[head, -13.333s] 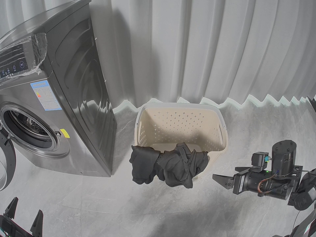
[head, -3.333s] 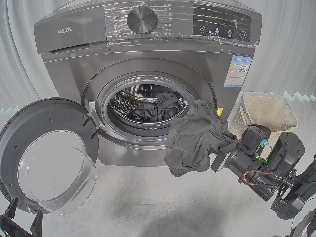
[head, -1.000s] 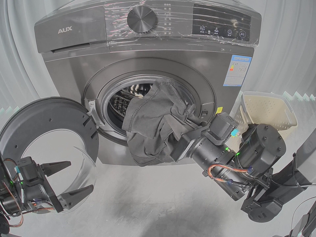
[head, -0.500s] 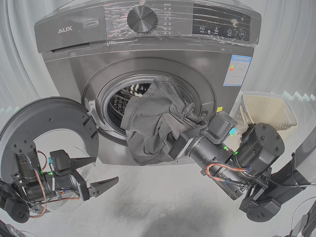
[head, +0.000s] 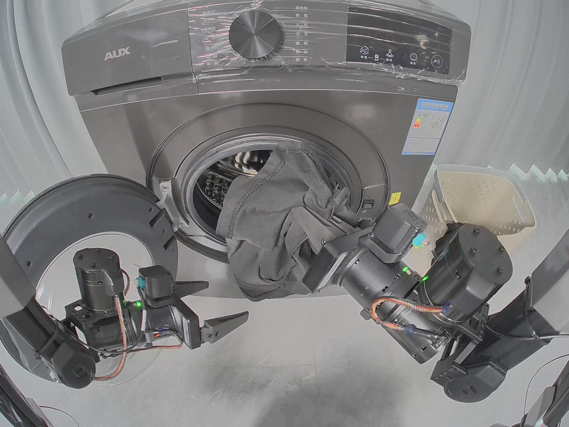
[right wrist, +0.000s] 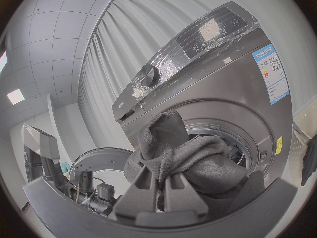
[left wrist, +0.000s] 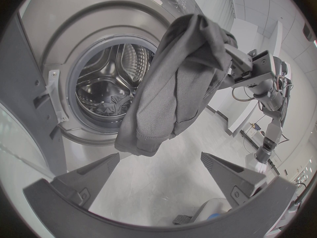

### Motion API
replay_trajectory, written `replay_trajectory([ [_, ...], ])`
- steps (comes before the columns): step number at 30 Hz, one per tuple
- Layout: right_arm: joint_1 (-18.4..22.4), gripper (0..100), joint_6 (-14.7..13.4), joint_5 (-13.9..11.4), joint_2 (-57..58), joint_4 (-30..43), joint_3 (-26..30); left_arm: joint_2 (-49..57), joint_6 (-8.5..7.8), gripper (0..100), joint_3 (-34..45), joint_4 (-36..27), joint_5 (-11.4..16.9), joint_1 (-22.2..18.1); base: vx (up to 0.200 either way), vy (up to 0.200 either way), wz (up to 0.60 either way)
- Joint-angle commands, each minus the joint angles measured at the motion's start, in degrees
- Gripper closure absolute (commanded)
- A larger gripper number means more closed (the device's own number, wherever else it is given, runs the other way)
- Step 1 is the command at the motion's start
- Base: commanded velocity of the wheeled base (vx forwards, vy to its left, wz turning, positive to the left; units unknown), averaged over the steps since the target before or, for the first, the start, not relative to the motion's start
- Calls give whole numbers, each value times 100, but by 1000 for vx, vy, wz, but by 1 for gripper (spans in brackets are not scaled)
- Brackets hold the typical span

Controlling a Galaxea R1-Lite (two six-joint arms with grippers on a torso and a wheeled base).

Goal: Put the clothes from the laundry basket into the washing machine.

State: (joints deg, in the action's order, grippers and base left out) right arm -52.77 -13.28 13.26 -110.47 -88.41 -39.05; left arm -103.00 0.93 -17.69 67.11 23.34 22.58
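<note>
The washing machine (head: 148,120) stands with its round door (head: 77,209) swung wide to the robot's left. The cream laundry basket (head: 480,200) sits on the floor just beside the machine's right flank. A dark grey garment (head: 272,220) hangs in front of the drum opening, its top fold level with the upper rim and its lower part drooping below the sill, outside the drum. The right tool (right wrist: 160,179) is clamped on a bunched part of that garment. The left tool (head: 227,299) hovers low before the door, fingers spread apart and holding nothing, near the hanging hem. A smaller dark piece (left wrist: 105,108) lies inside the drum. The step in hand looks like loading: next the right arm should push deeper through the opening before letting go, and the loose hem likely needs lifting over the sill
</note>
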Motion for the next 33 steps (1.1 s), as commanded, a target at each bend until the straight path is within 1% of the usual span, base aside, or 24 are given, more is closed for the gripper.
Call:
replay_trajectory([
  [1,-40,100,0,1,-1,-1,20,-704,30,0,-191,285,3,71,0,0,0],
  [4,-66,100,0,-8,-10,-1,20,-1056,189,0,-393,672,-5,133,0,0,0],
  [5,-102,100,0,1,-10,-1,20,-1205,294,0,-472,839,-14,186,0,0,0],
  [6,-119,100,0,1,-1,-1,20,-1302,364,0,-508,980,-23,203,0,0,0],
  [8,-119,100,0,10,-1,-1,20,-1486,452,0,-534,1199,-58,238,0,0,0],
  [14,-119,100,-8,10,-10,-1,20,-1996,479,0,-675,1656,-93,230,0,0,0],
  [19,-119,100,-17,10,-18,-1,20,-2119,523,0,-789,1955,-128,230,0,0,0],
  [21,-119,100,-17,10,-18,-1,20,-2110,549,0,-798,2017,-190,230,0,0,0],
  [23,-119,100,-17,10,-18,-1,29,-2110,584,0,-798,2061,-190,238,0,0,0],
  [28,-119,100,-26,18,-45,-1,29,-2137,610,0,-841,2069,-260,238,0,0,0],
  [29,-119,100,-26,18,-45,-1,29,-2163,602,100,-868,2078,-295,238,0,0,0],
  [31,-119,100,-26,18,-45,-1,29,-2225,584,100,-929,2131,-375,238,0,0,0],
  [33,-110,100,-26,18,-45,-1,29,-2233,575,100,-973,2140,-392,238,0,0,0],
])
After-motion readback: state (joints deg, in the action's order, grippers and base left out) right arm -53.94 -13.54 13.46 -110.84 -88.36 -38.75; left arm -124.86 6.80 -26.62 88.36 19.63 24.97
